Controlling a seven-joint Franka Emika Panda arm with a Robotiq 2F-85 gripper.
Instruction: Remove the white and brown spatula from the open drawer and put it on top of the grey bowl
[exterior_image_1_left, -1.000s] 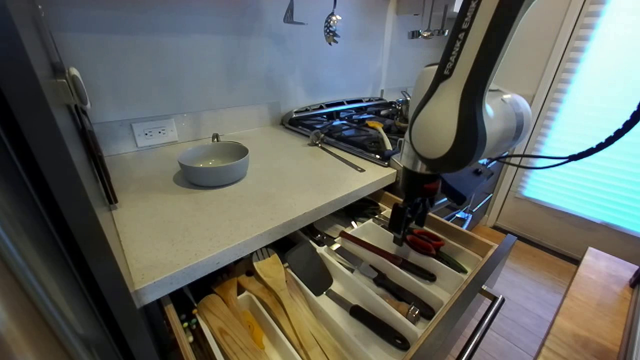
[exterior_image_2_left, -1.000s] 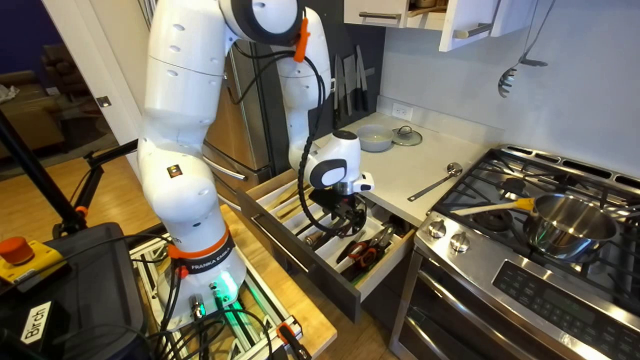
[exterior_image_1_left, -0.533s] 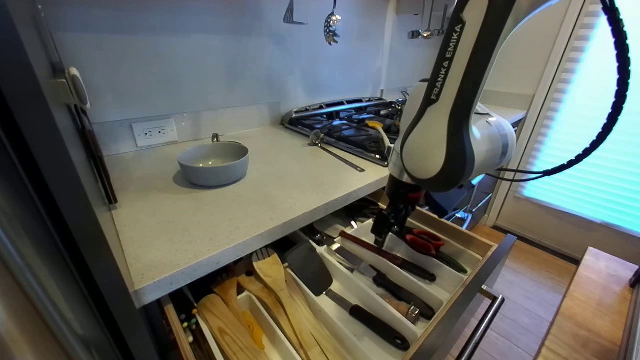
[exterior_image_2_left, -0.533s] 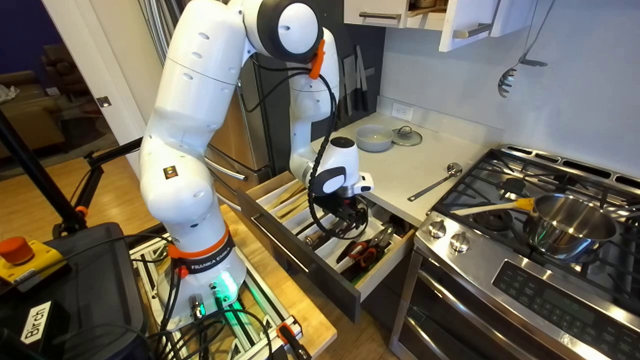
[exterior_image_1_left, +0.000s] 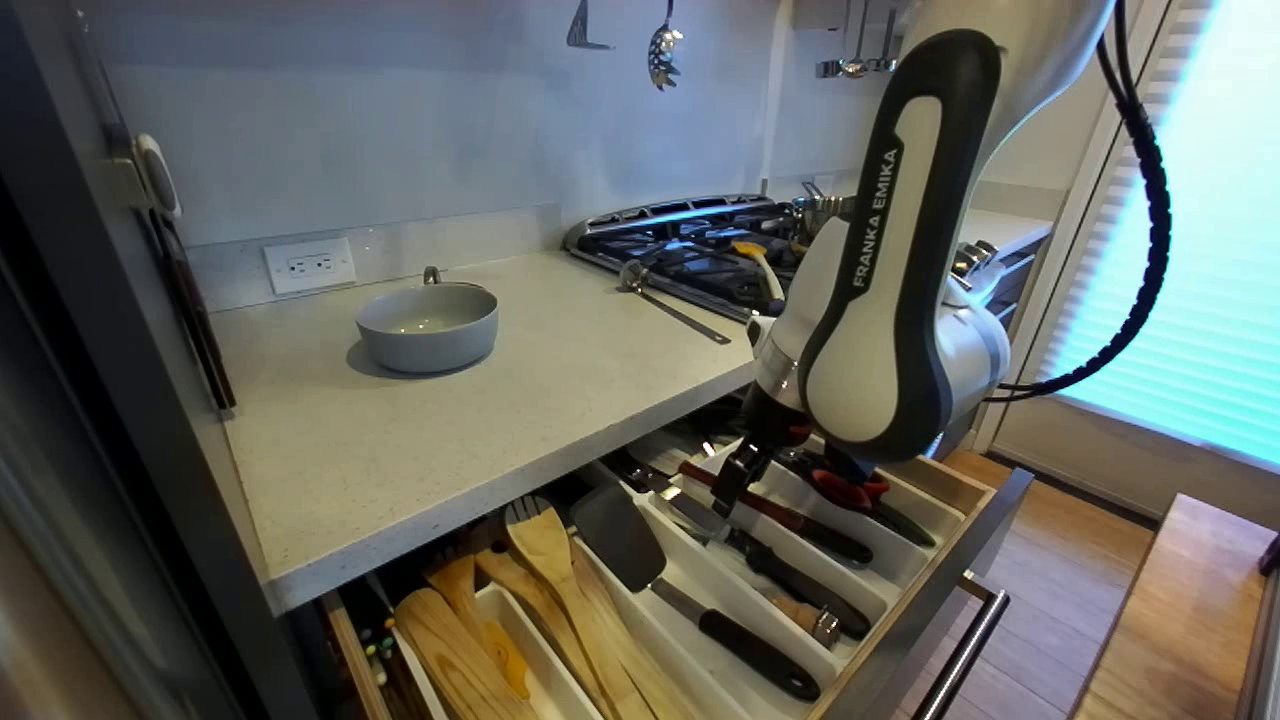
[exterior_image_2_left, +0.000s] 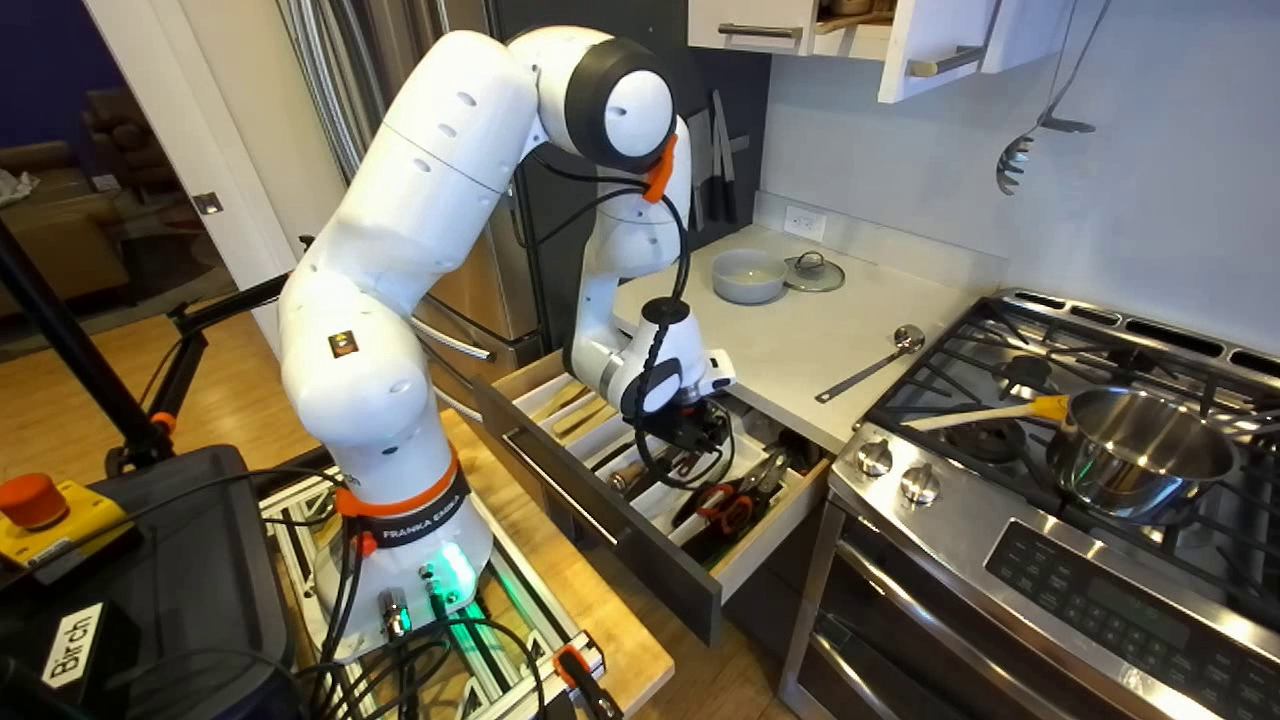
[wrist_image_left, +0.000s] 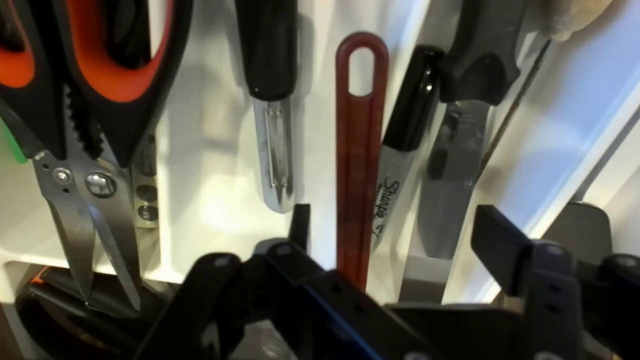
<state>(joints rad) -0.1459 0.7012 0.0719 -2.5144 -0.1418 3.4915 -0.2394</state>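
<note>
Tool (wrist_image_left: 395, 232), fingers apart, over the drawer (exterior_image_1_left: 935, 600); red handle (wrist_image_left: 357, 175), marker (wrist_image_left: 407, 132) and knife (wrist_image_left: 462, 130) crowd below.
The spatula lies in the drawer; only exterior views show the grey bowl (exterior_image_1_left: 428, 338), only the wrist view the marker's lettering.

The grey bowl (exterior_image_1_left: 427, 338), round and low-sided, stands upright on the table (exterior_image_1_left: 570, 375), toward its back edge. The open drawer (exterior_image_2_left: 660, 568), pale-wood-sided with a dark grey front and long white compartments, juts out beneath the table's front edge. Of the white and brown spatula (exterior_image_1_left: 794, 606), a brown wooden-looking handle shows, aslant in a middle compartment near the drawer's front; its head is hard to make out.
</note>
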